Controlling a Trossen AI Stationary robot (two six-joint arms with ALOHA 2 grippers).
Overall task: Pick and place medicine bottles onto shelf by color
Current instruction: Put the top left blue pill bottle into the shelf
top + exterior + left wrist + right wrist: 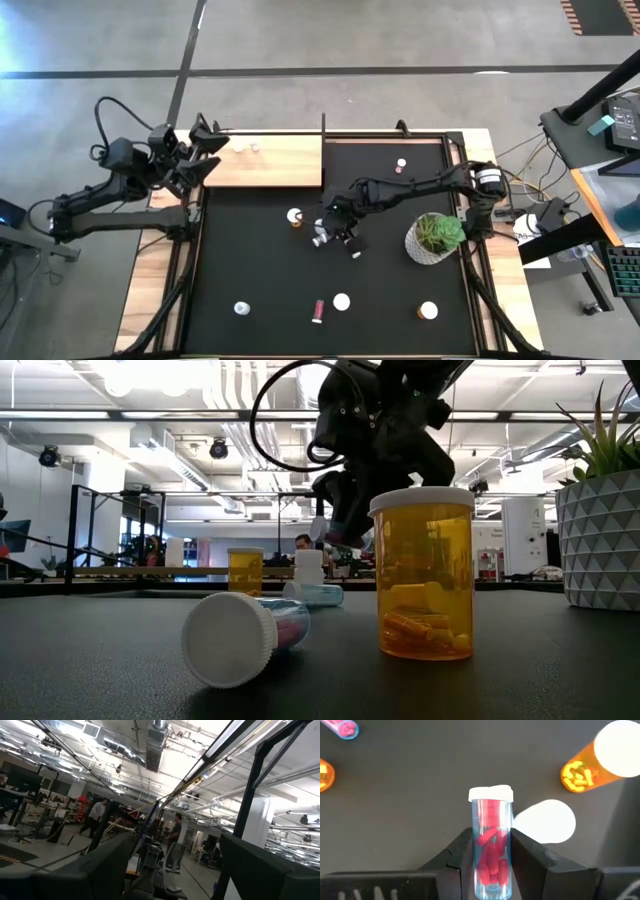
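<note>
- My right gripper (491, 851) has its jaws clamped on a clear bottle of red pills (491, 840), held over the middle of the black table (260, 270).
- My left gripper (205, 155) waits beside the shelf (275, 160), jaws spread, holding nothing.

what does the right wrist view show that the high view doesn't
Only the right wrist view shows the red pills inside the clear bottle, clamped between the right pincer fingers. Only the high view shows the wooden shelf, the potted plant and the left pincer waiting open at the shelf's end. Both show the black mat and other bottles scattered on it.
</note>
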